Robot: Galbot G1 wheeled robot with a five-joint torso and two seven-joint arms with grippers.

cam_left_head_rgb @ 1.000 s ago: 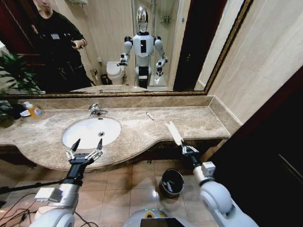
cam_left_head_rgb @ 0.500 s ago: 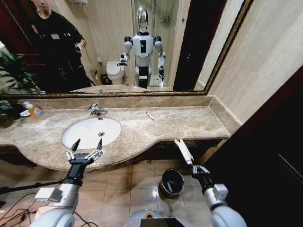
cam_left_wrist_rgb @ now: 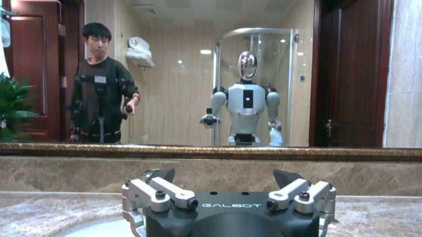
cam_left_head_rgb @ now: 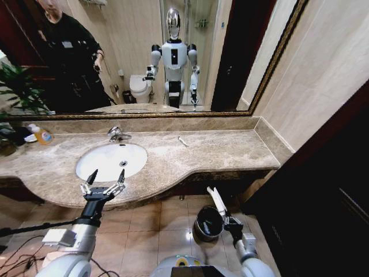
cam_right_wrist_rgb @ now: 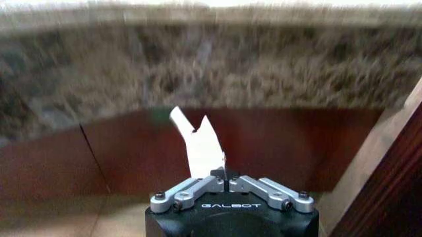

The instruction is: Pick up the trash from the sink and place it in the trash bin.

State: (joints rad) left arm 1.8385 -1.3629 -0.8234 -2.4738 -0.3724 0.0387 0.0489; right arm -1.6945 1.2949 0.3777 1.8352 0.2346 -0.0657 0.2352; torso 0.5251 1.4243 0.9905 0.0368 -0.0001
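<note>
The right pincer [cam_left_head_rgb: 226,219] is squeezing a flat white sachet [cam_left_head_rgb: 216,199] near counter height, just right of the trash bin [cam_left_head_rgb: 209,223]. The sachet is pointing up and a little left. Next it likely needs moving over the bin, then letting go. The left pincer [cam_left_head_rgb: 104,186] is waiting open near the sink [cam_left_head_rgb: 110,160].

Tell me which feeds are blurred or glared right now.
Right wrist view: countertop edge smeared by motion blur, though the right gripper and its white sachet read sharp. Left wrist view: crisp. Head view: wide-angle bending at the edges, a glare spot on the floor tiles.
</note>
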